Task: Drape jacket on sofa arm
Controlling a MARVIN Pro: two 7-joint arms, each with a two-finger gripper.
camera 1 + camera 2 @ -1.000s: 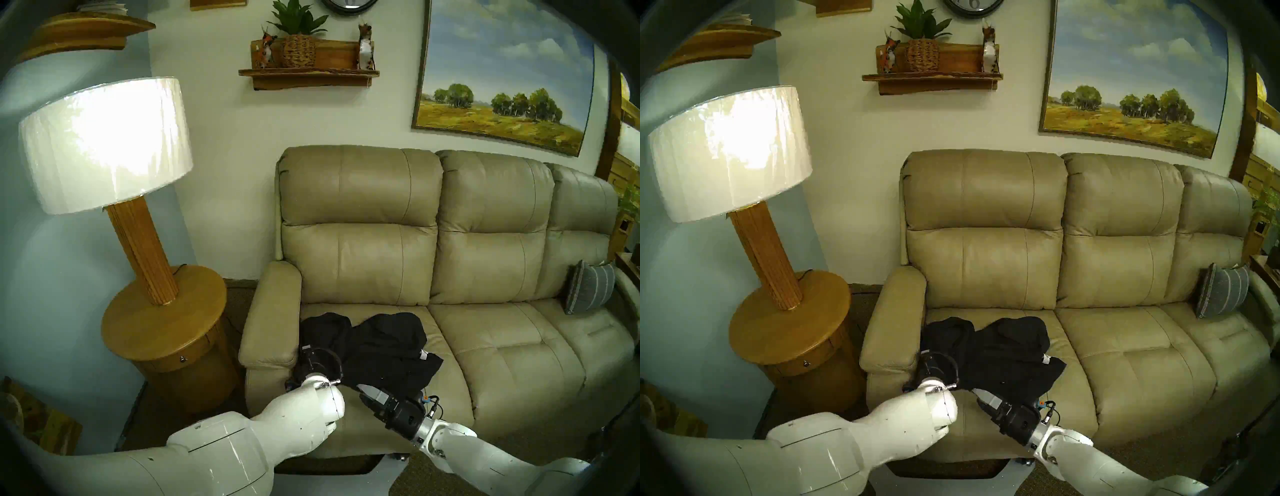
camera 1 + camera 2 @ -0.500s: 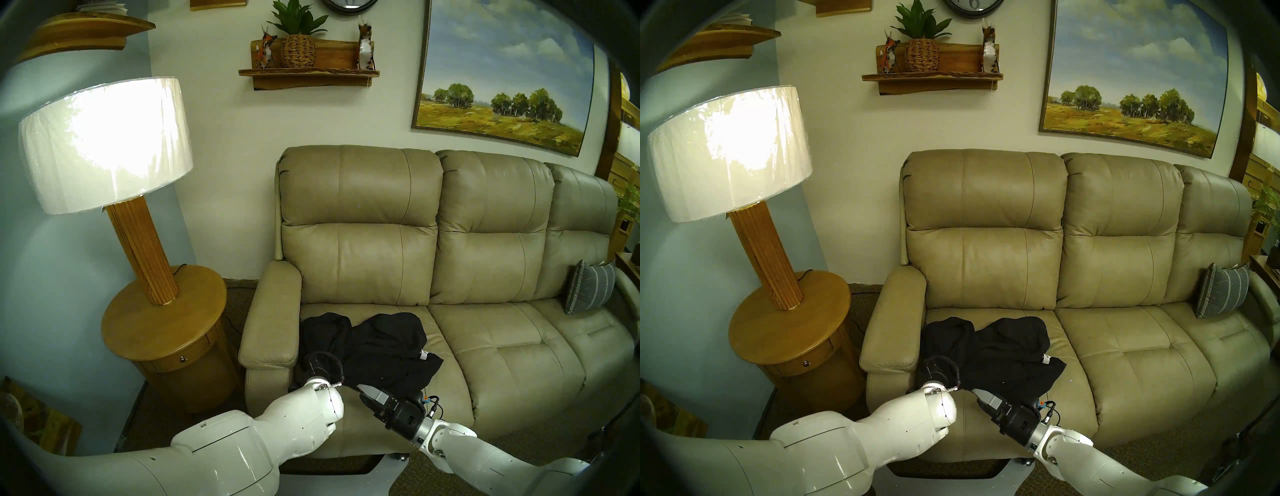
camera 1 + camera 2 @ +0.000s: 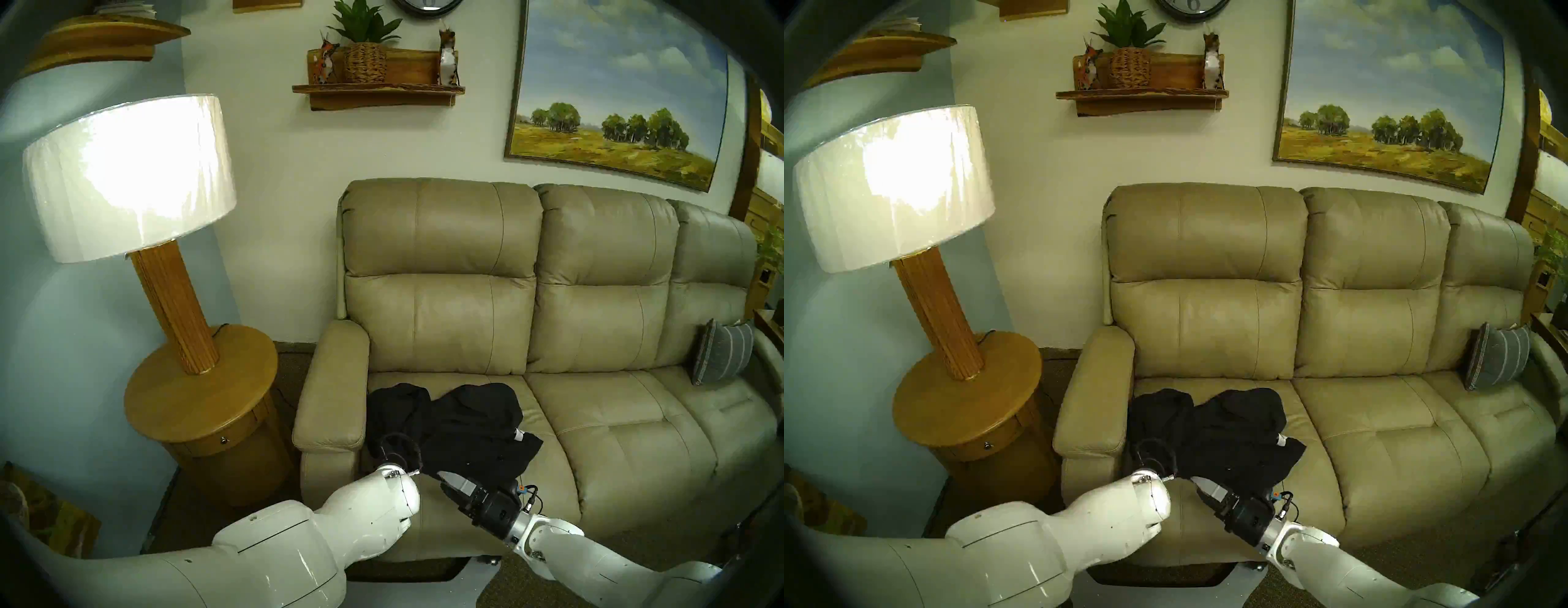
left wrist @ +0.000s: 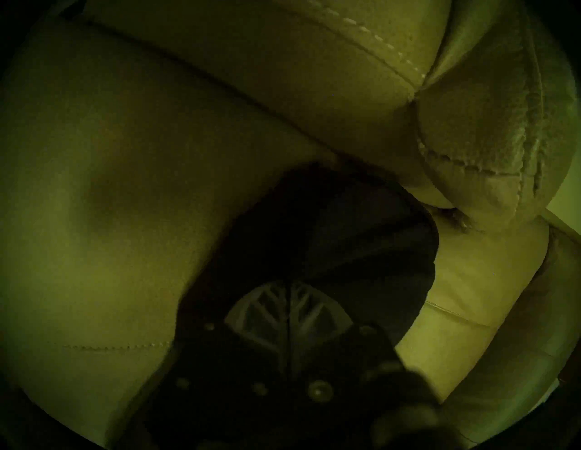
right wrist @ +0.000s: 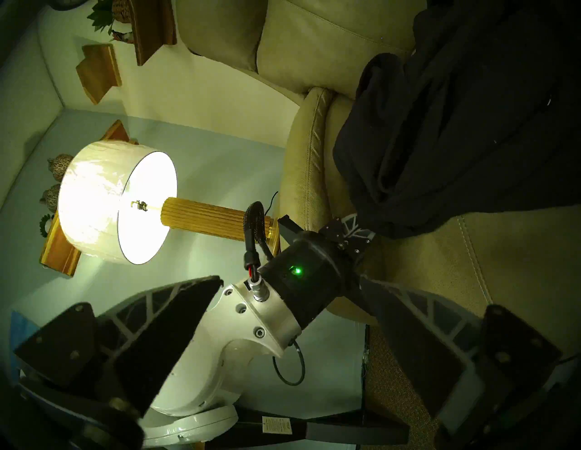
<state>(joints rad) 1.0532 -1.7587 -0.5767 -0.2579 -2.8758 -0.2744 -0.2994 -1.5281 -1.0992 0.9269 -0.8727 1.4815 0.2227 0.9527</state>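
The black jacket (image 3: 462, 429) lies crumpled on the leftmost sofa seat, with its white tag (image 3: 521, 435) at its right edge. It also shows in the other head view (image 3: 1225, 433). The beige leather sofa arm (image 3: 335, 390) is bare, just left of the jacket. My left gripper (image 5: 361, 227) is shut on the jacket's near left edge (image 4: 330, 235), beside the arm. In the head view its fingers are hidden in the fabric. My right gripper (image 3: 449, 482) is open and empty at the jacket's near edge, its fingers (image 5: 176, 326) spread wide.
A round wooden side table (image 3: 199, 399) with a lit lamp (image 3: 127, 178) stands close to the left of the sofa arm. A grey striped cushion (image 3: 721, 356) leans at the sofa's far right. The middle seat (image 3: 615, 433) lies to the right of the jacket.
My left wrist has shifted slightly nearer and sunk into the jacket's near left edge, and the left elbow has moved right. The right arm and the jacket have barely moved.
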